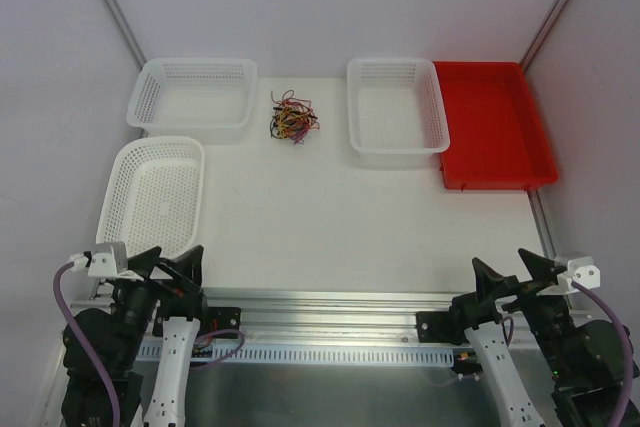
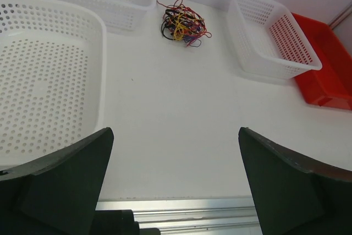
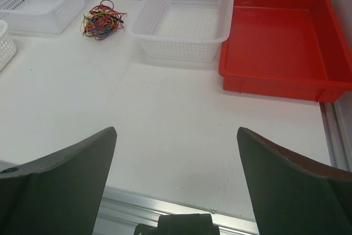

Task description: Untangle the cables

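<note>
Found the cables (image 1: 293, 117) in one tangled clump of red, yellow, black and purple strands, lying on the bare white table (image 1: 340, 227) toward its far edge. Located the clump between two white baskets, the far-left basket (image 1: 192, 95) on one side and the right basket (image 1: 397, 110) on the other; near both, touching neither as far as the overhead view shows. Noted a few loose loops sticking out around the clump's edge. Logged a third basket (image 1: 152, 195), also white, along the left edge of the table, nearer the arms and just in front of the far-left basket. Logged a red tray (image 1: 495, 125) right beside the right basket, on its outer side; could not tell whether the two walls touch. Found the left gripper (image 1: 172, 259) at the near left corner of the table, above the metal rail (image 1: 330, 302), jaws spread wide and holding nothing; in the left wrist view, saw only table surface in the gap, with the third basket just past the left finger. Found the right gripper (image 1: 500, 265) at the near right corner, likewise spread wide and holding nothing, only table surface in the gap in the right wrist view. Recorded both grippers as well apart from the clump and pointing toward the far side of the table.
</note>
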